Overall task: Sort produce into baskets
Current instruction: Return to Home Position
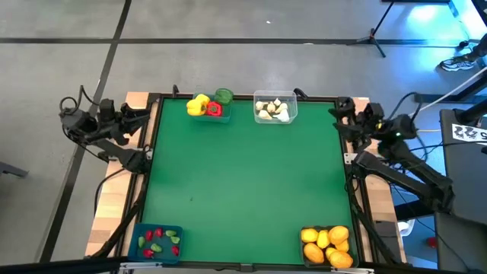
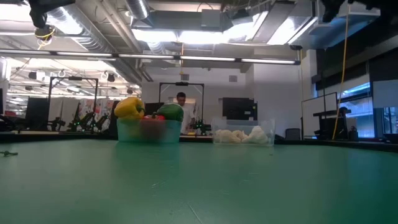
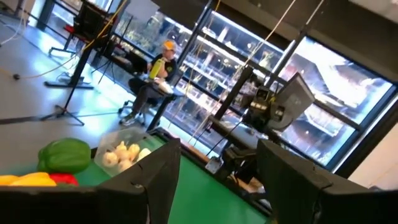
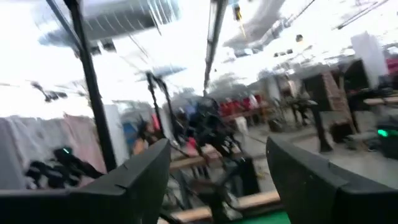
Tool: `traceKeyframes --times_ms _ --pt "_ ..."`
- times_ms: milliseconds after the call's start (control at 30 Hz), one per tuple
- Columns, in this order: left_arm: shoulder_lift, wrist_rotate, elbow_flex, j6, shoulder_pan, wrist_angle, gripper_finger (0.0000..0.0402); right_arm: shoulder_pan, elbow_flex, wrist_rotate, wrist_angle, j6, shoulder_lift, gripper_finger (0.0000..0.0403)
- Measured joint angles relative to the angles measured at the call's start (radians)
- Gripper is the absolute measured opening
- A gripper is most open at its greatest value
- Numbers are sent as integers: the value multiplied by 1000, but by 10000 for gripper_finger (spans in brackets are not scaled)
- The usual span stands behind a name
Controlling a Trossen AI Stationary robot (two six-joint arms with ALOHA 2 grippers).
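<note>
A teal bin at the mat's far edge holds yellow, red and green bell peppers. Beside it a clear bin holds white garlic bulbs. A blue bin at the near left holds small red and green pieces. A dark bin at the near right holds orange citrus. My left gripper is open and empty, raised at the table's far left corner. My right gripper is open and empty, raised at the far right corner.
The green mat lies between the four bins, framed by a dark rail. A tiny dark piece lies on the mat at the left in the low view. People sit and stand in the room beyond the table.
</note>
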Motion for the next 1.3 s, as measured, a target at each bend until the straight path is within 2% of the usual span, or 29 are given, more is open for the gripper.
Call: traceKeyframes --times_ms 100,200,367,567,633,700,800,867,933,1133,1200,1300 --pt "-3 2 1 29 0 2 208 1 -108 -5 177 54 -3 261" --pt "-2 9 -1 56 0 3 208 1 -188 15 253 50 -12 261" --pt "-2 9 -5 106 0 -2 208 1 -290 179 209 -4 -10 261" --pt "-2 8 -5 115 0 -77 208 1 -329 349 106 -60 4 261" --pt "-2 9 -5 66 0 -107 208 6 -329 418 91 -53 4 261" --pt "-2 8 -5 14 0 -116 208 36 -329 429 97 -52 5 261" --pt "-2 9 -5 4 0 -133 208 145 -328 379 57 -43 3 261" --pt "-2 9 -5 13 0 -133 208 260 -337 398 38 -22 5 261" --pt "-2 9 -5 31 0 -132 208 396 -353 495 45 -18 5 261" --pt "-2 10 -5 70 0 -144 208 806 -379 987 118 -229 2 261" --pt "-2 14 -8 88 0 -155 208 890 -379 1051 142 -300 0 261" --pt "-2 15 -9 107 0 -153 208 932 -379 1056 168 -353 -17 261"
